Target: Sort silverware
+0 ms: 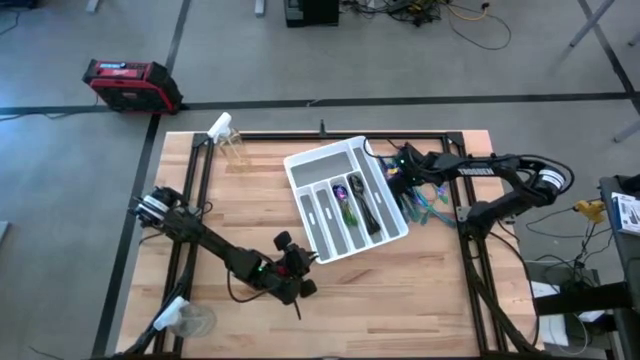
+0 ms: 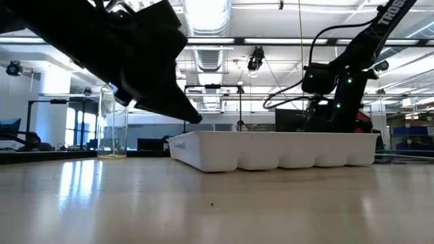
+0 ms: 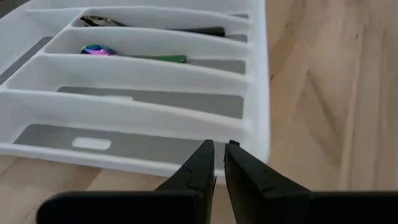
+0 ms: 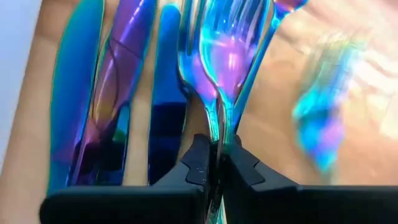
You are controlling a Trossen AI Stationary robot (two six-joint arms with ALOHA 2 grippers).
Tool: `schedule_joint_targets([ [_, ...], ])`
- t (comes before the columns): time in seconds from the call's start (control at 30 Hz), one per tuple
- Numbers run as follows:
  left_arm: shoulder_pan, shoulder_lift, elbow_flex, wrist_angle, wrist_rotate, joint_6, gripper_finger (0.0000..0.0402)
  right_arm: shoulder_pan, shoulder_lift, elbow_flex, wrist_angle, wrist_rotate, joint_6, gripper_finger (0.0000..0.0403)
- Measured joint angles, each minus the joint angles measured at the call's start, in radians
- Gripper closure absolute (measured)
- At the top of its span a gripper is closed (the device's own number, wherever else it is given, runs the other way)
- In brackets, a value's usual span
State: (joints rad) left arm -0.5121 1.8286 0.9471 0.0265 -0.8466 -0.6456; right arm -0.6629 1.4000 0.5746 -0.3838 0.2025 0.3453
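The wooden surface [image 1: 420,300] fills the middle of the high view, with a white tray [image 1: 322,162] lying askew just right of centre. The left arm reaches in from the left edge, and the left gripper [image 1: 300,276] sits at lower centre, just off the tray's lower-left corner; its jaws are closed on nothing, tips almost touching. The right arm comes in from the right edge, and the right gripper [image 1: 408,178] is beside the tray's right wall. A clear spray bottle stands near the upper left of the surface, and a red case [image 1: 130,85] lies on the floor at upper left.

Two pieces lie in the tray: a spoon [image 3: 130,53] with an iridescent bowl in one slot, and a dark piece [image 3: 155,26] in the slot next to it. The loose silverware [image 1: 425,203] lies on the surface just right of the tray. In the right wrist view the jaws are clamped on the neck of a fork [image 4: 227,59], with knives [image 4: 118,87] flat alongside it at the left of the frame.
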Motion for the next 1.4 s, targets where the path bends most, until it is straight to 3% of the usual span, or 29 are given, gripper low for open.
schedule_joint_targets([
  [0.53,-0.002,-0.002,0.034,0.083,-0.002,0.009,0.0377,0.135,-0.251,-0.008,-0.220,0.005,0.134,0.0403],
  [0.83,-0.011,-0.001,0.035,0.123,-0.002,0.008,0.0377,0.344,-0.273,-0.038,-0.307,0.014,0.324,0.0403],
  [1.07,-0.064,-0.003,0.035,0.171,-0.002,0.039,0.0377,0.672,-0.281,-0.039,-0.462,0.106,0.591,0.0403],
  [1.4,-0.091,-0.003,0.035,0.167,-0.011,0.038,0.0377,1.369,-0.278,-0.023,-0.543,0.165,1.106,0.0403],
])
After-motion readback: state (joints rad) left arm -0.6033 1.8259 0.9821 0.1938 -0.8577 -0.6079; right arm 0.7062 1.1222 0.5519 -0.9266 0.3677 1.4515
